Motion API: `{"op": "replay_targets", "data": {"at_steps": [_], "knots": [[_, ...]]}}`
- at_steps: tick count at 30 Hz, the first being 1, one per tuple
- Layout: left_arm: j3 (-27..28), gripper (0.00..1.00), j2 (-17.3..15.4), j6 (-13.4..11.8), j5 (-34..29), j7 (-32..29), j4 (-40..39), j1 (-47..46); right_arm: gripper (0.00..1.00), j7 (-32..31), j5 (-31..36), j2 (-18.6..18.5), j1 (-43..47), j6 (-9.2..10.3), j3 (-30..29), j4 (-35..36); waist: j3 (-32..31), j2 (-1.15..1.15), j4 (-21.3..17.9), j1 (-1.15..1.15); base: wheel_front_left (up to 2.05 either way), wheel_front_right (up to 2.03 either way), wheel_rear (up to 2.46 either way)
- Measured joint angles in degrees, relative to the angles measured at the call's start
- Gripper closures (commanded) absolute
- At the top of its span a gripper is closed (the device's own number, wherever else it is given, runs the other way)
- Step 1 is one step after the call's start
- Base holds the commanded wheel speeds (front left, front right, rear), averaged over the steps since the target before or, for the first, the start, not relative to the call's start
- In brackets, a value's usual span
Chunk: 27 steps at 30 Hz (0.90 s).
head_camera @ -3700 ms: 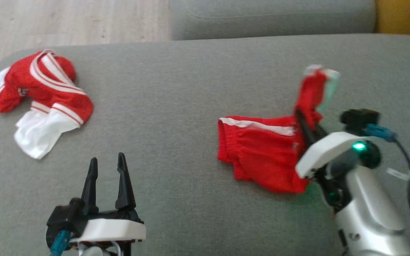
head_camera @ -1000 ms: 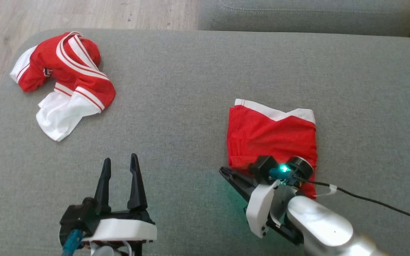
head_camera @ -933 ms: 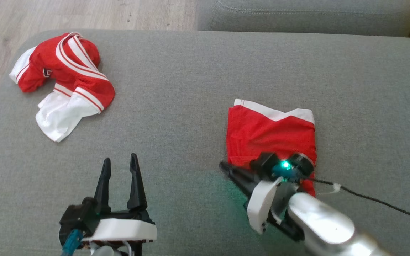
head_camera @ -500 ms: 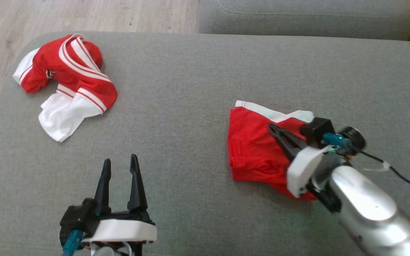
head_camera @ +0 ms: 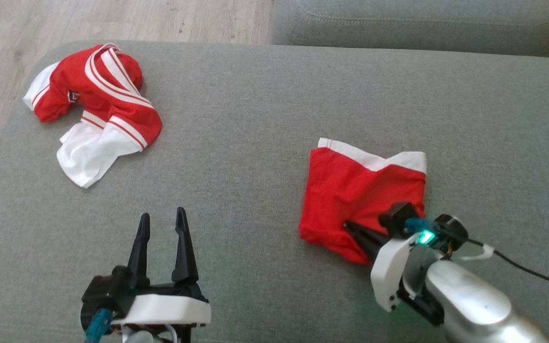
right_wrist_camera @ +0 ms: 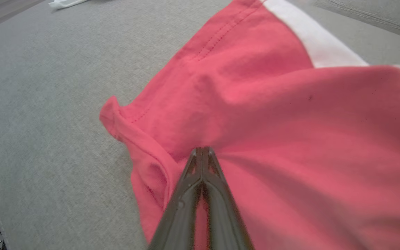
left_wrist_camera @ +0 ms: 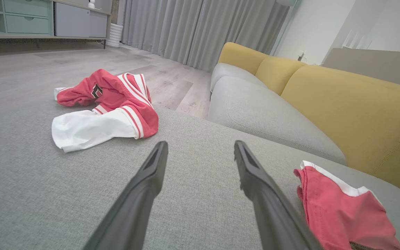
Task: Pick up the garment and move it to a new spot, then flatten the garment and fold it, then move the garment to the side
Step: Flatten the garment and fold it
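As the red shorts (head_camera: 365, 190) lie folded into a compact square on the grey sofa cushion (head_camera: 255, 143), right of its middle with the white band at the far edge, the folding looks nearly done, and the step in hand is, I judge, still part of it: straightening them where they lie. The right claw (right_wrist_camera: 202, 150) is pinched together on the near hem, with cloth puckering toward its tips. The left claw (head_camera: 162, 215) hovers spread and empty over bare cushion, well apart from the shorts. The next move is to open the right claw and let go of the cloth, since a single pinch at one edge could let the layers slide open. The right wrist view shows the pinch and gathered cloth plainly, where the head view gives them small and partly behind the wrist. The head view places the shorts against the crumpled red-and-white jersey (head_camera: 96, 102) at the far left, and the left wrist view adds a yellow backrest (left_wrist_camera: 342, 104) beyond.
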<state>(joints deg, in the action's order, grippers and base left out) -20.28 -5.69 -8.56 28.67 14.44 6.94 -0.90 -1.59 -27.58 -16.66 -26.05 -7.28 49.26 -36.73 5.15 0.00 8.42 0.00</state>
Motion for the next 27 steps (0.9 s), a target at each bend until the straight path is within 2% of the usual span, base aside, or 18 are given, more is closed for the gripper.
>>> {"op": "replay_targets", "data": {"at_steps": [6, 15, 21, 24, 25, 27], "knots": [[-0.1, 0.00, 0.0, 0.0, 0.0, 0.0, 0.0, 0.1, 1.00, 0.5, -0.7, 0.0, 1.0, 0.00, 4.1, 1.5, -0.6, 0.00, -0.1, 0.00, 0.00, 0.00, 0.00], [-0.3, 0.00, -0.3, 0.0, 0.0, 0.0, 0.0, 0.2, 1.00, 1.4, -0.7, 1.9, 1.3, 0.00, 6.5, 2.4, -1.1, 0.00, -0.4, 0.00, 0.00, 0.00, 0.00], [-0.3, 0.00, -0.3, -0.1, 0.0, 0.0, 0.0, 0.2, 1.00, 2.8, -0.8, 2.9, 1.2, 0.00, 6.7, 1.3, -1.3, 0.00, -0.8, 0.00, 0.00, 0.00, 0.00], [-0.2, 0.00, -0.4, -0.3, 0.0, 0.0, 0.0, 0.2, 1.00, 5.5, -0.8, 3.6, 0.9, 0.00, 4.3, 1.3, -1.6, 0.00, -1.4, 0.00, 0.00, 0.00, 0.00], [-0.2, 0.00, -0.4, -0.3, 0.0, 0.0, 0.1, 0.3, 0.98, 6.4, -0.8, 3.6, 0.7, 0.00, 3.1, 1.4, -1.8, 0.00, -1.6, 0.00, 0.00, 0.00, 0.00], [-0.2, 0.00, -0.5, -0.3, 0.0, 0.0, 0.2, 0.3, 0.70, 8.1, -0.4, 3.7, 0.5, 0.00, 0.1, 1.4, -2.3, 0.00, -2.1, 0.00, 0.00, 0.00, 0.00]]}}
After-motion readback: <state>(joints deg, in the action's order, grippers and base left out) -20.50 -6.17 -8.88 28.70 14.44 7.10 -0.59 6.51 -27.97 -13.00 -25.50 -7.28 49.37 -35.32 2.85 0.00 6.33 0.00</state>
